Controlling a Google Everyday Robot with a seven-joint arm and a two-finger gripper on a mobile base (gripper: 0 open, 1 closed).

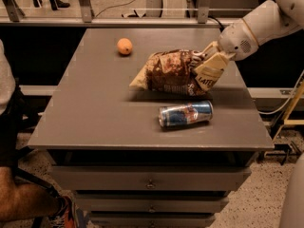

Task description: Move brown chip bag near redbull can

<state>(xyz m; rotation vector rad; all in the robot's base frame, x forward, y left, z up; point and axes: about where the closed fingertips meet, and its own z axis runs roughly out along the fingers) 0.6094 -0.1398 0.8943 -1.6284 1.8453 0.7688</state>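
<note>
Brown chip bag (171,72) gripped at its right end, just behind the redbull can (185,114).
The gripper (212,69) pinches the bag's right edge, so the bag sits tilted, apparently raised off the table (95,108); the can lies on its side nearby; release seems the likely remaining step.

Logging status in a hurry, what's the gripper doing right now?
The gripper is closed on the right end of the chip bag, just behind the can.

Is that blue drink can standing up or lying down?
Lying down: the redbull can rests on its side on the table. The claw grips the brown chip bag just behind it.
</note>
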